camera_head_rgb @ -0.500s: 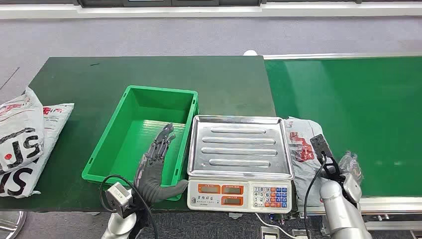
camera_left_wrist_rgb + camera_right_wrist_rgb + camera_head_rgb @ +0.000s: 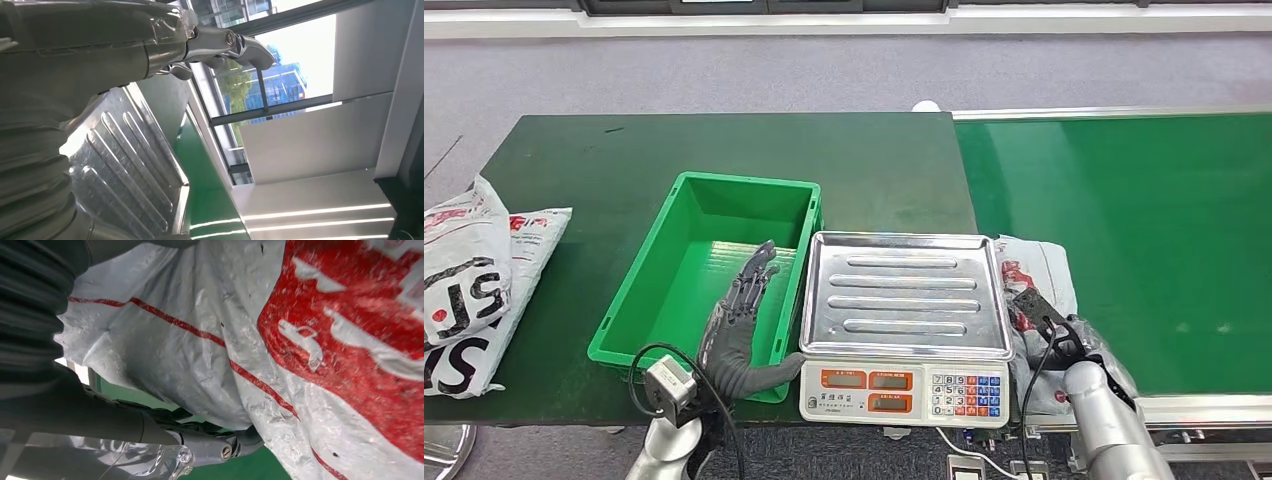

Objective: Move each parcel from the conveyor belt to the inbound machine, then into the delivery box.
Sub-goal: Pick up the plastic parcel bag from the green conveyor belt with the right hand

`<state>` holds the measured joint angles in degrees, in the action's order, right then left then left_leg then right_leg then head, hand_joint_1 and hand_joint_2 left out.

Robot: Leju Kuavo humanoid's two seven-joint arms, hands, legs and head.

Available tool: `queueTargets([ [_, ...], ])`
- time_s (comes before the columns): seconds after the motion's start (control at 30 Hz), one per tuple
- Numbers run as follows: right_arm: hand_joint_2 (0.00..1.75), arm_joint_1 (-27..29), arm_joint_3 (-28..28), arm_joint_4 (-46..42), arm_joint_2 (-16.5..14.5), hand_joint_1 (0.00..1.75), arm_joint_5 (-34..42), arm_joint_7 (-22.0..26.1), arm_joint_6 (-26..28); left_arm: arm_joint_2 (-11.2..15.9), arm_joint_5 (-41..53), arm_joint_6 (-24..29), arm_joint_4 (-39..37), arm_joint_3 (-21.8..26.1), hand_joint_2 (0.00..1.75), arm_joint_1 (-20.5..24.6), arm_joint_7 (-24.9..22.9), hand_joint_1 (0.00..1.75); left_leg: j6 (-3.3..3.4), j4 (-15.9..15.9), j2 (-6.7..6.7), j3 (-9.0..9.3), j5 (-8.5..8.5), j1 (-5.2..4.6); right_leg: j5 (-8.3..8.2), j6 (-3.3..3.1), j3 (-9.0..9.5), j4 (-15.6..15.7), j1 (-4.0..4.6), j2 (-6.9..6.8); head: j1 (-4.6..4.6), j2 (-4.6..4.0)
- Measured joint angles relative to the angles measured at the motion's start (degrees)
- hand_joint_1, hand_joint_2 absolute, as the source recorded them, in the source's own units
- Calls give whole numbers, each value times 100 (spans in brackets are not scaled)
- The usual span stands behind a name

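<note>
Resting against R fingers [image 2: 210, 447]: parcel [image 2: 280, 340].

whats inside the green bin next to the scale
The green bin holds no parcels; its ribbed floor shows bare. The left hand hangs over its near right part, covering that patch of floor and the near wall, so nothing can be told there.

1. Large black letters "JS" with a red dot are printed on the white parcel bags [image 2: 464, 290] at the tabletop's left edge.
2. Digits 0–9 are seen on the scale's keypad [image 2: 968, 394]; its displays are unreadable.
3. Red print on the grey parcel [image 2: 300, 340] cannot be read.
</note>
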<state>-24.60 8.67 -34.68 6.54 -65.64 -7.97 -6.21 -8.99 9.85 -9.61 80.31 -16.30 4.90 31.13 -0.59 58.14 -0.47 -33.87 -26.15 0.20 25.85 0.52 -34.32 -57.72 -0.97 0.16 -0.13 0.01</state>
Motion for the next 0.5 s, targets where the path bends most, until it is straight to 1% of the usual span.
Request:
queueTargets([
  [0.03,175,-40,-7,76,14,175,13,-8,-5,-1,-2,14,-14,0,175,4,-8,0,1,0,2,2,-1,0,0,0,2,0,0,2,0,0],
  [0.33,175,-410,-182,472,97,175,90,71,-253,-7,-64,94,-36,-1,175,4,-109,0,5,6,18,18,-3,0,-8,11,16,0,0,15,0,-1],
  [0.4,175,-455,-229,511,98,175,99,118,-187,-14,-78,120,-20,0,175,-10,-126,0,5,6,19,20,-4,0,-9,12,20,0,0,16,0,-1],
  [0.5,175,-492,-321,530,95,175,135,284,105,-17,-78,170,79,5,175,-116,-136,0,5,5,18,15,-3,0,-10,11,20,0,0,15,0,-1],
])
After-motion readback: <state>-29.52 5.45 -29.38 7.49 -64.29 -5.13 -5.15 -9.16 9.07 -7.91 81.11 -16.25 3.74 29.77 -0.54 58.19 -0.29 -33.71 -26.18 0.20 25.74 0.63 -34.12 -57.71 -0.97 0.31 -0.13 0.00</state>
